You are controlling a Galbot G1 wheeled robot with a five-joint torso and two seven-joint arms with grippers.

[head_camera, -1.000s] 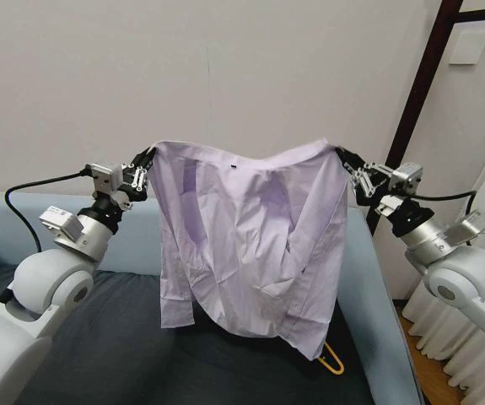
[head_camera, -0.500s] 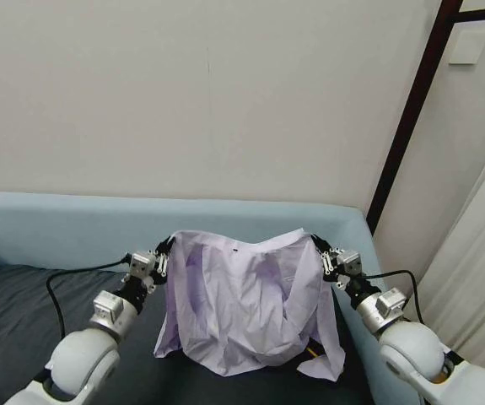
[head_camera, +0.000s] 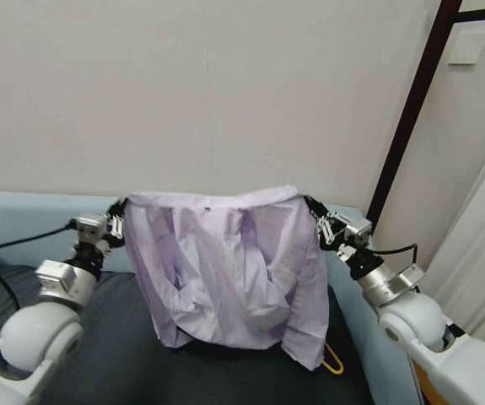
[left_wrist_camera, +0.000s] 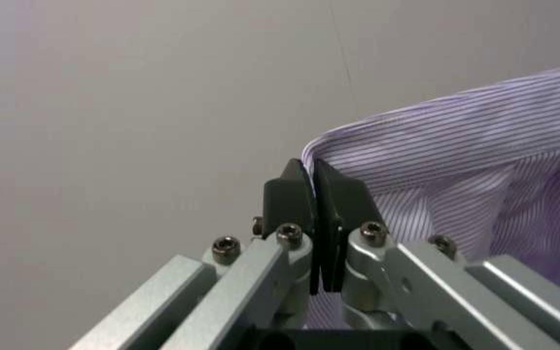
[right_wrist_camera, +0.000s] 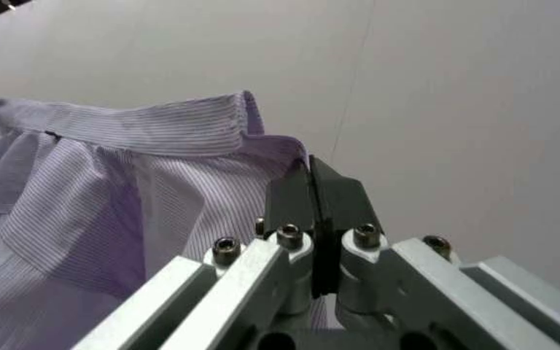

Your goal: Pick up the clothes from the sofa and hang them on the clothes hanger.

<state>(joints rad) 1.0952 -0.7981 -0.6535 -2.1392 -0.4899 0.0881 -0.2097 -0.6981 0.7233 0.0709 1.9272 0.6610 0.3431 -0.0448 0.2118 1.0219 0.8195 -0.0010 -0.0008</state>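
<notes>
Since half a second ago both arms have lifted and drawn apart, so the shirt hangs higher and wider, its top edge now level with the top of the backrest.

Beneath it, the sofa (head_camera: 23,215) runs across the head view, pale blue backrest behind and dark seat below, with a plain wall (head_camera: 225,84) above. A dark post (head_camera: 411,110) slants up on the robot's right; whether it belongs to a clothes stand I cannot tell.

The shirt (head_camera: 234,261), lilac with fine stripes, is stretched between the arms. Its long axis, the collar edge, runs level from left to right, and the body drapes down in loose folds. The lowest hem looks close to the seat; I cannot tell if it touches.

At the shirt's left shoulder corner, the left end effector (head_camera: 122,209) is clenched on the cloth; the left wrist view shows its pads pressed flat together with fabric pinched between. The right end effector (head_camera: 311,207) grips the opposite corner just as tightly, beside the folded collar band.

A yellow hanger (head_camera: 333,363) lies on the seat near the armrest, partly hidden under the right hem. It sits below the right end effector and well apart from the left one, so the right arm is the nearer.
</notes>
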